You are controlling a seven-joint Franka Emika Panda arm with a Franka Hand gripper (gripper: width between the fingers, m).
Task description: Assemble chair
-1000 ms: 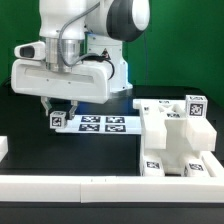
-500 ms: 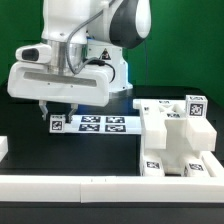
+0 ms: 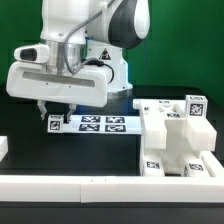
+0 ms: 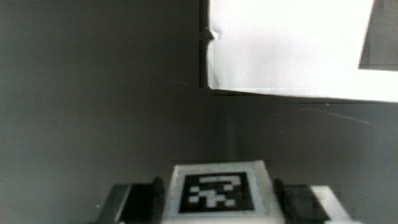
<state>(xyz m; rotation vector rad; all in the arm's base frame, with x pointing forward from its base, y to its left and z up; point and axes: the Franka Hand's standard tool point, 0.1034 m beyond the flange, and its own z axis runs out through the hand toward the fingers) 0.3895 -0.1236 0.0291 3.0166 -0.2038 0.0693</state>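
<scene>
End effector (image 3: 55, 118) low, gripping tagged chair part (image 3: 54, 122)

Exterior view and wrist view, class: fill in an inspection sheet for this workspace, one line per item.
Surface: dark table, white border wall along its near edge.
Job's things: chair assembly of white tagged blocks at the exterior view's right; small tagged part in the gripper.
Clutter: nothing seen.
Grippers: gripper shut on the tagged part, above the marker board's end.
Cables: a grey one and a black one along the robot arm.
Surroundings: green backdrop.
</scene>
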